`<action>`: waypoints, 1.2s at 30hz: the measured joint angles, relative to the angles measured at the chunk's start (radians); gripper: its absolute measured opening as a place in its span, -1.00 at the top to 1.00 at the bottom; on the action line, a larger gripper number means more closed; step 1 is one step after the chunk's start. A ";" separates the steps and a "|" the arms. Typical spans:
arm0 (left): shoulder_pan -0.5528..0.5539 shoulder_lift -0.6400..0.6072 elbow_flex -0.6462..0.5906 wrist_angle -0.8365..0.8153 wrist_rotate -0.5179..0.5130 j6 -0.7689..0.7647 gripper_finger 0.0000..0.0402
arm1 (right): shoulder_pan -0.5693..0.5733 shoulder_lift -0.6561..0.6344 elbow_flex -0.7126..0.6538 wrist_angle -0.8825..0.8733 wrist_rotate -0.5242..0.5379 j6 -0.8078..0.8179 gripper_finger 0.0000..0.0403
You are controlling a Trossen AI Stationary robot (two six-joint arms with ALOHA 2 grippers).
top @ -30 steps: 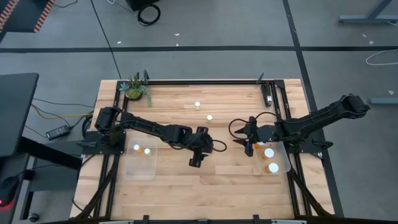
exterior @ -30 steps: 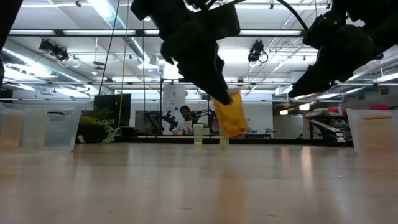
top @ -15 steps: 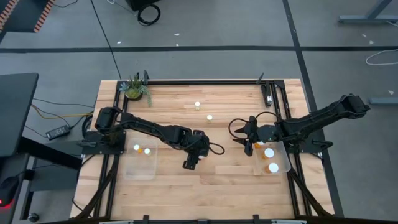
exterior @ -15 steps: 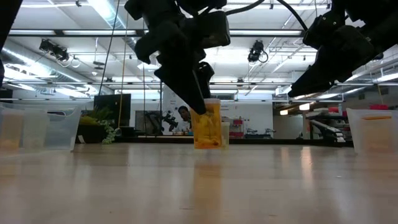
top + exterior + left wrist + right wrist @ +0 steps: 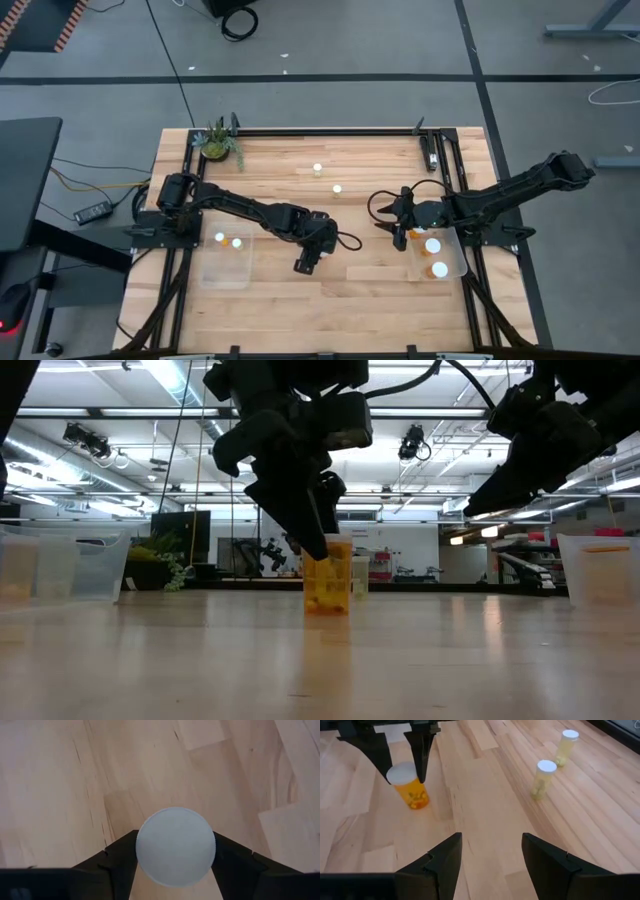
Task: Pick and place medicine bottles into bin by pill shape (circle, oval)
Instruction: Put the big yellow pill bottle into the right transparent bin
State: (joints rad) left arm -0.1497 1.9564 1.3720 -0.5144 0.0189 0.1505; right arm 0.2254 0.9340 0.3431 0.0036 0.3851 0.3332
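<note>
My left gripper [image 5: 304,263] is shut on an orange medicine bottle [image 5: 327,575] with a white cap [image 5: 175,846], low over the middle of the table. It also shows in the right wrist view [image 5: 410,790]. My right gripper [image 5: 385,225] is open and empty, raised beside the right bin [image 5: 452,262], which holds white-capped bottles. Two pale bottles [image 5: 317,169] [image 5: 337,188] stand upright on the far part of the table. The left bin [image 5: 225,268] holds two bottles. My left gripper pinches the bottle at the sides of its white cap [image 5: 142,847] between its two fingers [image 5: 120,857]. The fingers come from above, pointing down. The bottle stands about upright below them, its base [image 5: 326,608] at the table top; I cannot tell whether it touches.
A small green potted plant [image 5: 218,142] stands at the far left corner. A black frame [image 5: 330,131] runs along the table's far edge and sides. Bare wood lies between the two bins toward the near edge.
My left gripper has gone down and toward the table's near left with the orange bottle. The bottle hung tilted and clear of the table; now it is about upright with its base at the table top.
</note>
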 joint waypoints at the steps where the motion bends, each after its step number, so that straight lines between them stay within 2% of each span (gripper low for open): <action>1: -0.001 0.000 0.000 0.000 0.000 0.000 -0.14 | 0.000 0.000 0.000 -0.001 0.000 0.000 -0.06; 5: -0.001 0.000 0.000 0.002 -0.001 -0.004 -0.18 | 0.000 0.000 0.000 -0.005 0.000 0.001 -0.06; 14: -0.005 0.000 -0.003 -0.012 -0.003 -0.008 -0.54 | 0.000 0.000 0.000 -0.009 0.000 0.000 -0.06; 19: -0.011 -0.020 -0.003 -0.071 -0.003 -0.034 -0.66 | 0.000 0.000 0.000 -0.012 0.000 0.005 -0.06; 28: -0.014 -0.019 -0.003 -0.211 -0.028 -0.100 -0.57 | 0.000 0.000 0.000 -0.003 -0.037 0.009 -0.06; 36: -0.015 -0.034 -0.003 -0.305 -0.070 -0.139 -0.35 | 0.000 0.000 0.001 0.020 -0.048 0.015 -0.06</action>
State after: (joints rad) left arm -0.1646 1.9221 1.3685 -0.8193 -0.0510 0.0113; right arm 0.2256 0.9345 0.3445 0.0238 0.3367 0.3481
